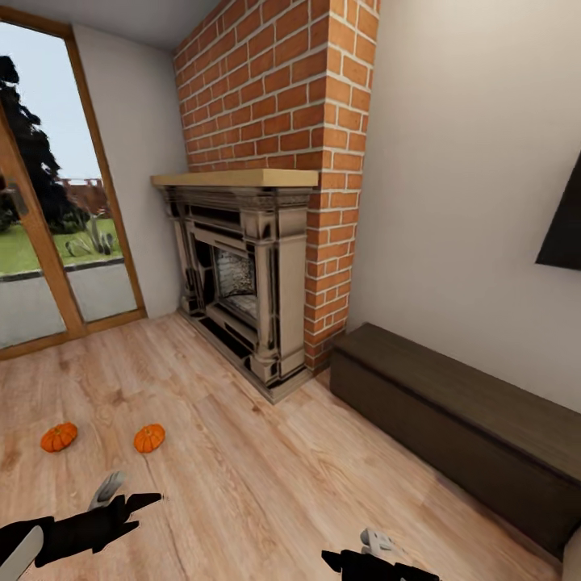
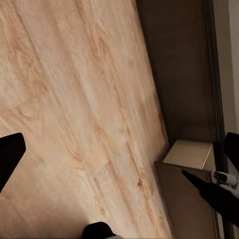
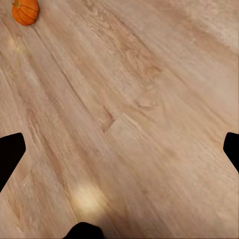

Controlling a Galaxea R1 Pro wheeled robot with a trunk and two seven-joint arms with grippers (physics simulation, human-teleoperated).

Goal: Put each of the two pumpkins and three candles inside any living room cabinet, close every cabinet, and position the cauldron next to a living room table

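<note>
Standing on the wooden floor (image 1: 242, 452) at the far left of the head view, the two pumpkins sat side by side and a little apart, the left pumpkin (image 1: 59, 436) nearer the glass door (image 1: 48, 242) and the right pumpkin (image 1: 149, 437) a short way toward the fireplace (image 1: 242, 282). Nothing had been gathered yet by the look of it, so the step in hand seemed to be the approach to the first pickup. Below them, the left end effector (image 1: 129, 500) hung low over bare boards, its fingers spread apart and holding nothing, still well short of either pumpkin. One pumpkin (image 3: 25, 11) also showed at the edge of the right wrist view, well apart from the dark fingertips there. Further right, the right end effector (image 1: 371, 553) sat at the lower edge of the head view; its fingertips stood wide apart in its wrist view with only floor between them, so it too was open and empty. At the far right, the cabinet (image 1: 452, 420) ran along the wall beside the brick chimney (image 1: 282, 121), one of its front panels pulled open in the left wrist view. The next move likely called for bringing the base closer to the pumpkins and lowering an arm over one, with a cabinet panel already open for things to go inside. No candles or cauldron could be made out.
</note>
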